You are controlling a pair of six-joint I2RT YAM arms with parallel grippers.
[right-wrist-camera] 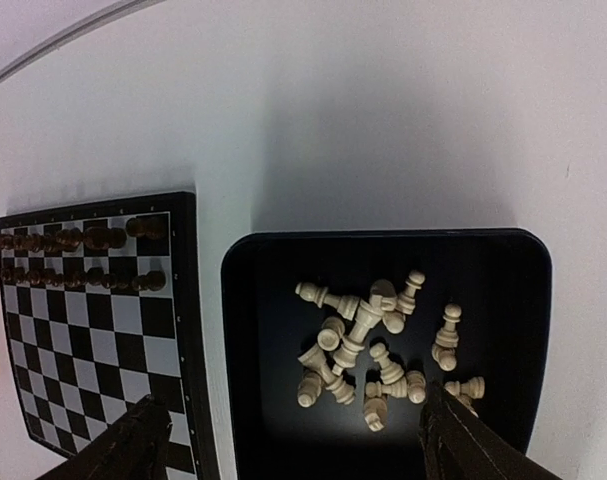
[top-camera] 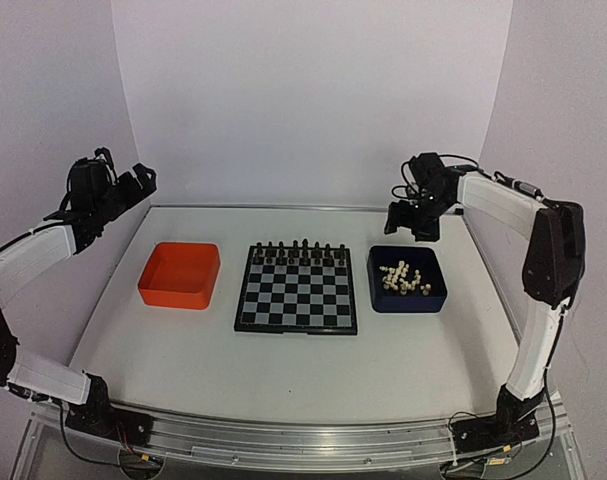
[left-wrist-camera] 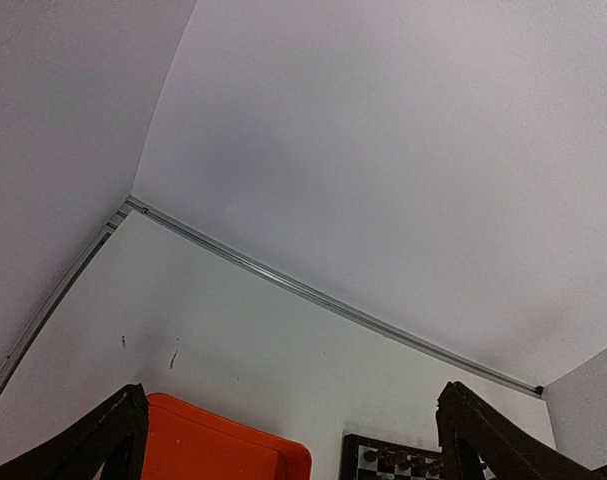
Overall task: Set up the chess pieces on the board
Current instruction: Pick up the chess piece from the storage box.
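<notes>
Right hand [top-camera: 413, 230] hovers over dark blue tray [top-camera: 408, 305], released, empty; likely poised to drop onto chess pieces [right-wrist-camera: 355, 330], heaped loose in tray, most toppled. Board [top-camera: 297, 300] just left of tray. Black pieces [top-camera: 301, 252] fill far rows, near rows bare. Tray walls crowd edge picks; pile middle freer. Left hand [top-camera: 135, 185] released, raised well clear beyond orange tray [top-camera: 178, 297].

The left arm [top-camera: 31, 256] and right arm [top-camera: 503, 203] share white tubular links and black joint housings; the right has a long black elbow block. Thin black cables [top-camera: 453, 158] loop at the wrists. The left end effector [top-camera: 141, 182] and right end effector [top-camera: 413, 228] are black, with dark tapered fingers [right-wrist-camera: 468, 445].
</notes>
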